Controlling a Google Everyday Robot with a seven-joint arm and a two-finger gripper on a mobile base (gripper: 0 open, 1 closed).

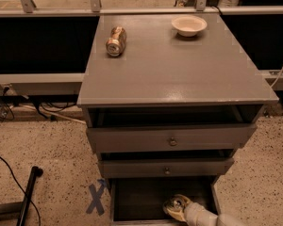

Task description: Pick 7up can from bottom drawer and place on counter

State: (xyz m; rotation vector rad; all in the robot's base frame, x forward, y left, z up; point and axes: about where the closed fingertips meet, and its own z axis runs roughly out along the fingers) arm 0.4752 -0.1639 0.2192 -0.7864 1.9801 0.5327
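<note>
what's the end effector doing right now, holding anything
end effector: down in the bottom drawer, right at the 7up can; cannot be told whether it is open or closed.

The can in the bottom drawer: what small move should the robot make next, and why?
Probably a short lift straight up, once the grip is sure. The hand is down in the open bottom drawer, right at the 7up can, which sits inside it. The counter, its goal, lies well above, past two part-open drawers.
</note>
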